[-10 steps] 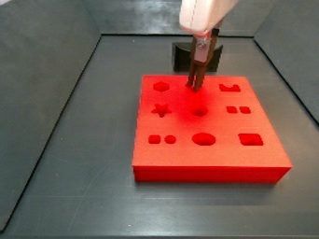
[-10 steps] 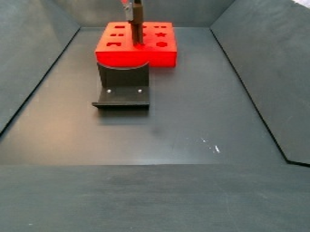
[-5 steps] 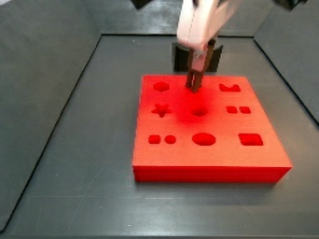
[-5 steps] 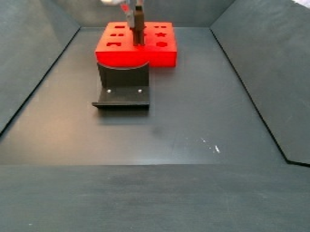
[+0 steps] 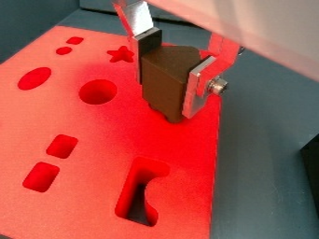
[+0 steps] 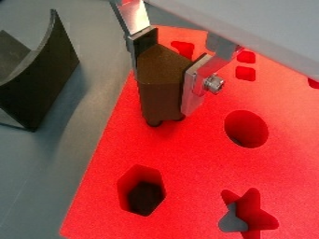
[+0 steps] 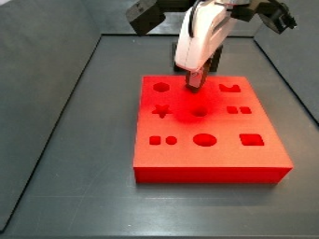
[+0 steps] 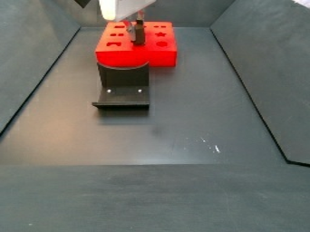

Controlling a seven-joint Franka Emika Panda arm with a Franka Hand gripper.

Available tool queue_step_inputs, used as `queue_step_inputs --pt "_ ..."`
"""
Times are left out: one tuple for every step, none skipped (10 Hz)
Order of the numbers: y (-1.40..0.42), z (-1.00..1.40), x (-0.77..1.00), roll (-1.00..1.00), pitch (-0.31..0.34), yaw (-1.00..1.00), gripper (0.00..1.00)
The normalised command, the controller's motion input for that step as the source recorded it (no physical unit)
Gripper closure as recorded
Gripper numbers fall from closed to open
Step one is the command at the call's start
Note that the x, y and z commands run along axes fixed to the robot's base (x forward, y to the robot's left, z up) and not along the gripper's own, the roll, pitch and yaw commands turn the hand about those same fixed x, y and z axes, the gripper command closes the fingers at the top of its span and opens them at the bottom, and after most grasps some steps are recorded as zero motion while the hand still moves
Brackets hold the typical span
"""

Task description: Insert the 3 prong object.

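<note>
Hanging upright, the gripper [image 5: 171, 73] clamps the 3 prong object [image 5: 166, 86] above the red block [image 5: 88, 140].

Robot test cell, lab-type setup. You had a dark grey desk [image 8: 182, 118] boxed in by plain sloping grey walls [image 7: 50, 84], nothing domestic about it. A red block [image 7: 206, 131] with shaped holes sat on it, with the fixture [image 8: 122, 93] clear of its edge. The claw [image 7: 197, 82] hung just over the block, gripping the 3 prong object [image 5: 169, 84].
</note>
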Motion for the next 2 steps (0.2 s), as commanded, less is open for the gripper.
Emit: queue_step_inputs --pt "-0.01 -0.12 0.00 0.08 0.044 0.00 1.00" --pt "0.00 0.00 0.00 0.00 0.000 0.00 1.00"
